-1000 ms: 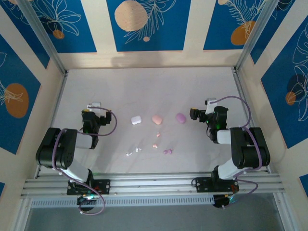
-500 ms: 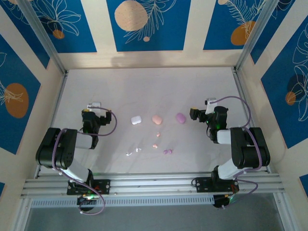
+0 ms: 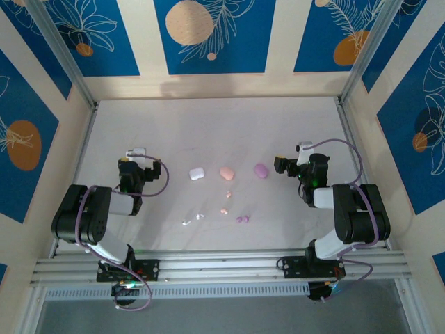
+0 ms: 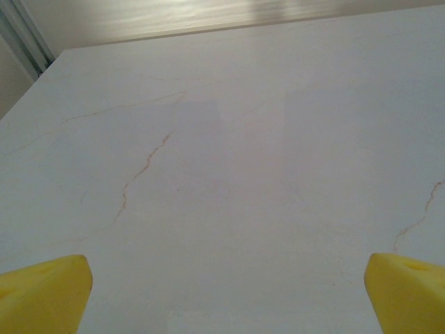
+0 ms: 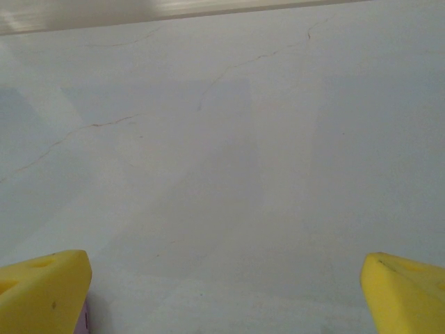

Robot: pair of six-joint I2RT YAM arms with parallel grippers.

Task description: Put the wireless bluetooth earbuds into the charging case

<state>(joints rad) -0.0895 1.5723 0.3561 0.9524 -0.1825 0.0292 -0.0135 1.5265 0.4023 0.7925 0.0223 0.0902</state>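
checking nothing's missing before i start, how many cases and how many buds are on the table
cases: 3 (white case, pink case, purple case)
buds: 6 (2 white buds, 2 pink buds, 2 purple buds)
total: 9

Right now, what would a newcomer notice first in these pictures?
A white case, a pink case and a purple case sit in a row at the centre. Tiny earbuds lie scattered just in front. The left gripper and right gripper flank them, both open and empty.
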